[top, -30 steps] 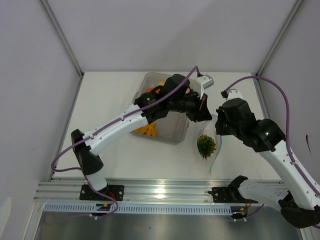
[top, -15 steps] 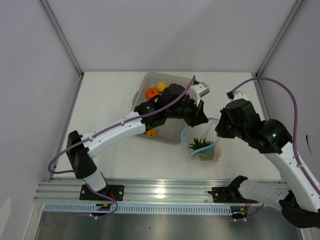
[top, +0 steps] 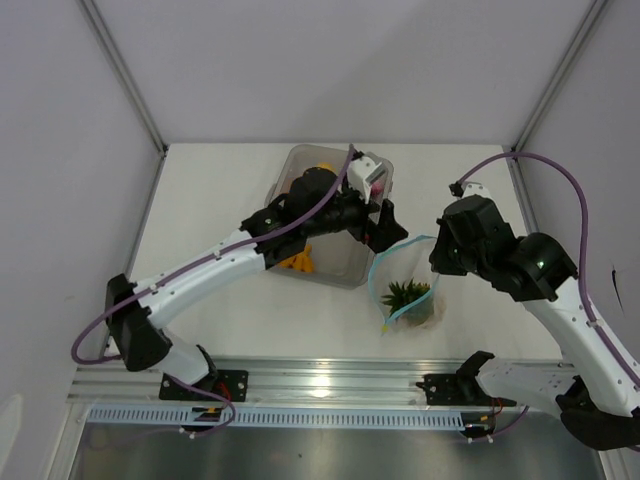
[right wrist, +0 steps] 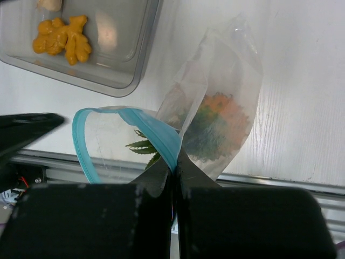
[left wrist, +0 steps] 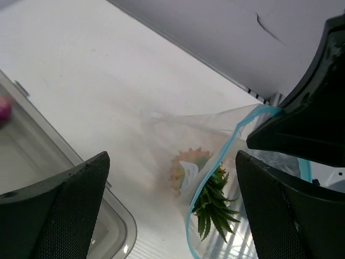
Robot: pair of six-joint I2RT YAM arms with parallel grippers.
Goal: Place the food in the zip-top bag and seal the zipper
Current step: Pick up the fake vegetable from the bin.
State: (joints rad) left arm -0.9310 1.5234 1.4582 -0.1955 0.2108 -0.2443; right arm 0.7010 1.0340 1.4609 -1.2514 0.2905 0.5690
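Note:
The zip-top bag (top: pixel 424 309) stands on the table right of the tray, its mouth gaping; the light blue zipper (top: pixel 384 266) curves round the opening. Inside lies a pineapple with green leaves and an orange body (right wrist: pixel 218 107). My right gripper (top: pixel 437 264) is shut on the bag's zipper edge (right wrist: pixel 168 141) and holds it up. My left gripper (top: pixel 388 226) hangs wide open and holds nothing, between the tray and the bag mouth; in its wrist view the bag (left wrist: pixel 178 140) and pineapple (left wrist: pixel 214 208) lie beyond its fingers (left wrist: pixel 59 216).
A clear grey tray (top: pixel 345 270) left of the bag holds more food: a yellow lemon (top: pixel 325 170), orange bits (top: pixel 298 262), a beige piece (right wrist: pixel 49 4) and a purple piece (left wrist: pixel 2 108). Metal rails (top: pixel 330 385) run along the near table edge.
The left gripper's jaws went from shut to wide open, and the arm drew back left toward the tray. The bag mouth spread wider. The right gripper kept its hold.

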